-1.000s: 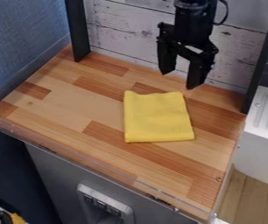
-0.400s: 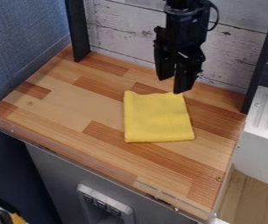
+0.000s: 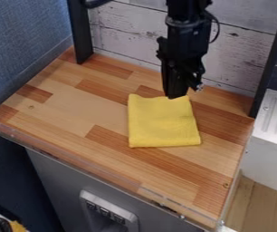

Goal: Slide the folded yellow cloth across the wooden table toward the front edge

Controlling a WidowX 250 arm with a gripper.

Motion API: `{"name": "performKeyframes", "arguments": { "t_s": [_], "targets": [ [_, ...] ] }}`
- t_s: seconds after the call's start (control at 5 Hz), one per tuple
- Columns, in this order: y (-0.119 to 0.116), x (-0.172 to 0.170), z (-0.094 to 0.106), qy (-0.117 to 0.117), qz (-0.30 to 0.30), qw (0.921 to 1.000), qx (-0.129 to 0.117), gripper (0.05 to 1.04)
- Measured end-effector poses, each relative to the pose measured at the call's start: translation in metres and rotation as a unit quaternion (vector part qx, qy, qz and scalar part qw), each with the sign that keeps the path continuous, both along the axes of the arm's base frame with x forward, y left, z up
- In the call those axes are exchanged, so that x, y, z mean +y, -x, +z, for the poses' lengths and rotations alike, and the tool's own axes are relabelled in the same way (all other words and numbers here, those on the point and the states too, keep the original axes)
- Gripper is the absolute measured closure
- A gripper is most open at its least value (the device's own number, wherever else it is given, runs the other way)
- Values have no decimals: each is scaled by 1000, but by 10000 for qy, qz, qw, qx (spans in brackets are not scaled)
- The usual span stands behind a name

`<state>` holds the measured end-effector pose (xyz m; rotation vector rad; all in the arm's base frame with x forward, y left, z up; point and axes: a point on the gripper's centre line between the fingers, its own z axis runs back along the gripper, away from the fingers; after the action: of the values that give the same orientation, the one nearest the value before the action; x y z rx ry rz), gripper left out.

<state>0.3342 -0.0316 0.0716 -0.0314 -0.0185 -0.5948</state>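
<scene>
The black gripper hangs down from the top edge, right of centre, with its lower end over the back edge of a yellow cloth. I see it nearly side-on; whether it touches the cloth cannot be made out. The yellow cloth is folded into a rough square and lies flat in the middle of the wooden counter.
A whitewashed plank wall stands behind the counter, between black posts at left and right. A blue wall borders the left side. Beyond the right edge is a white ridged unit. A clear strip lines the front edge.
The gripper has shifted left and turned about its upright axis, from a broad view to a narrow one. Its lower end now overlaps the cloth's back edge. The cloth has stayed put.
</scene>
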Motion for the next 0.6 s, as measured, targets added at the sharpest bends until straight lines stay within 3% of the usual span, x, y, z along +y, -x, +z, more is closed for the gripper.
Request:
{"name": "performKeyframes", "arguments": {
  "t_s": [0.2,0.6],
  "targets": [
    [3,0,-14,-40,4,9999,136,1015],
    [3,-4,-35,-184,44,9993,311,1020]
  ]
}}
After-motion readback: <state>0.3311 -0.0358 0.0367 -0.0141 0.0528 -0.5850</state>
